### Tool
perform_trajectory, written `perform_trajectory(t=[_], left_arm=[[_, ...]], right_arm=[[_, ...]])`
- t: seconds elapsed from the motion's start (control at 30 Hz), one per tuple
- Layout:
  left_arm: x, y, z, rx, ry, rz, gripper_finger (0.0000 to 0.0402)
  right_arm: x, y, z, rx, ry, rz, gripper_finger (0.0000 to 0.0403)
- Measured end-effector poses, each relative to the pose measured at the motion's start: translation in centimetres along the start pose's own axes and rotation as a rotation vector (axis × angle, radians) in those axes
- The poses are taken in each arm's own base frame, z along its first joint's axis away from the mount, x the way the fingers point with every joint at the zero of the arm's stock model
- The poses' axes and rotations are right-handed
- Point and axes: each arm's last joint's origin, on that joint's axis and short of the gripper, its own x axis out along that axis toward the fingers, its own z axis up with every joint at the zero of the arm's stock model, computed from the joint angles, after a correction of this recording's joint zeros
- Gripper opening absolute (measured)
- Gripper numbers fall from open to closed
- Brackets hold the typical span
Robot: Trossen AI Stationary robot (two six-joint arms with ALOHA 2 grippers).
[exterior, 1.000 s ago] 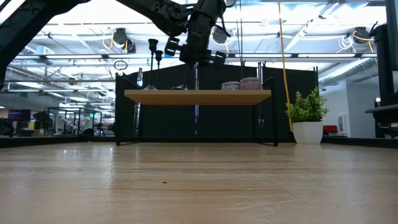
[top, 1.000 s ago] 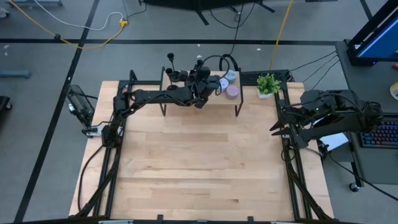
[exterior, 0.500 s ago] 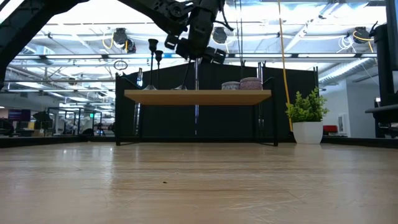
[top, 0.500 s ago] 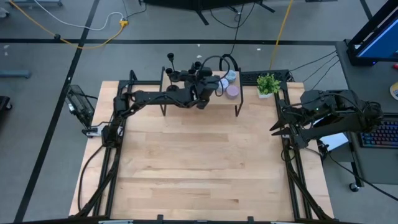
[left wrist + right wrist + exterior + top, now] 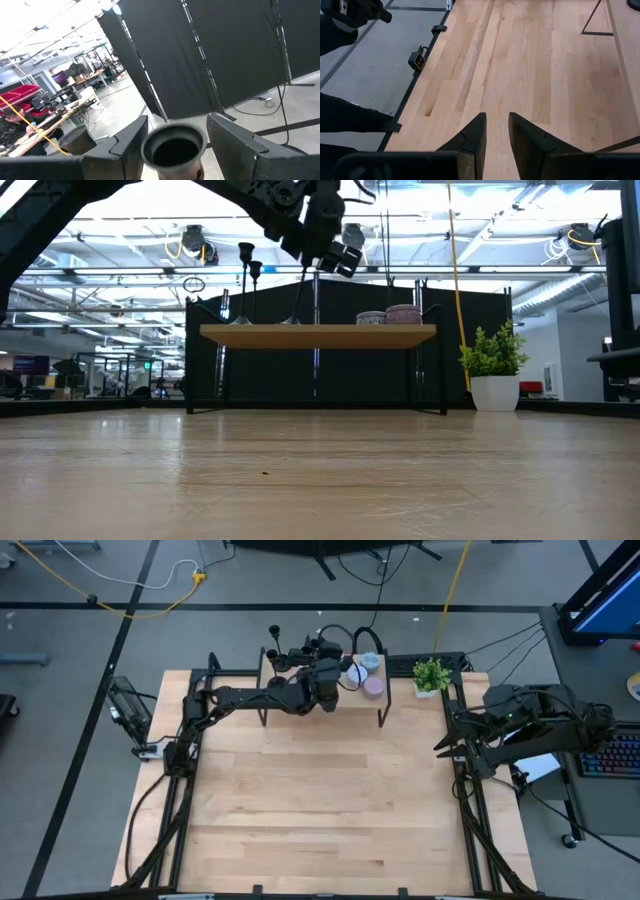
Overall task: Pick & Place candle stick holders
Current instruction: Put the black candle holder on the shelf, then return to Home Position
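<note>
My left fingers (image 5: pixel 322 673) are out over the small raised shelf (image 5: pixel 318 335) at the far edge of the counter (image 5: pixel 320 810). One candle stick holder (image 5: pixel 174 149) sits between them. They are spread, one on each side of its little top cup, with a gap showing at the side, so I am not pinching it. From the low view its thin stem runs straight down to the shelf. I judge that it stands there on its own base and that I am only bracketing it.

I come at it from the side, up high, because the cup is the one part clear of its neighbours. Two other black holders (image 5: pixel 246 250) stand just beside it on the same shelf. The pastel pucks (image 5: pixel 372 687) are close on the other side, and the potted plant (image 5: pixel 431 673) is beyond them. A low sideways reach could knock a stem over.

My right fingers (image 5: pixel 443 748) wait at the right edge of the counter, well apart from the shelf. They are drawn nearly together with only a sliver between them, and they carry nothing.
</note>
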Motion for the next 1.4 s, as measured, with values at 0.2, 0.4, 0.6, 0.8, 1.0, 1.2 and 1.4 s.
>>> perform_trajectory(t=[0.2, 0.4, 0.6, 0.8, 1.0, 1.2, 1.4], left_arm=[[0.0, 0.8, 1.2, 0.008, -0.015, 0.011, 0.0210], [-0.2, 1.9, 2.5, -0.040, -0.072, -0.007, 0.0209], [-1.6, 3.8, 4.2, -0.068, -0.126, -0.034, 0.0209], [-5.0, 8.8, 7.9, -0.156, -0.112, -0.076, 0.0209], [-9.6, 15.6, 10.9, -0.200, -0.096, -0.178, 0.0209], [-12.0, 20.7, 12.3, -0.228, -0.054, -0.246, 0.0209], [-11.7, 23.2, 13.0, -0.237, -0.049, -0.251, 0.0209]], right_arm=[[0.0, 0.0, 0.0, 0.000, 0.000, 0.000, 0.0073], [0.0, 0.0, 0.0, -0.001, 0.000, 0.001, 0.0073], [0.0, 0.0, 0.0, -0.003, -0.001, 0.000, 0.0073], [0.0, 0.0, 0.0, -0.012, 0.000, 0.000, 0.0073], [0.0, 0.0, 0.0, -0.010, -0.001, 0.000, 0.0073], [0.0, 0.0, 0.2, -0.014, -0.019, -0.001, 0.0073], [0.0, 0.0, 0.7, -0.026, -0.073, -0.001, 0.0073]])
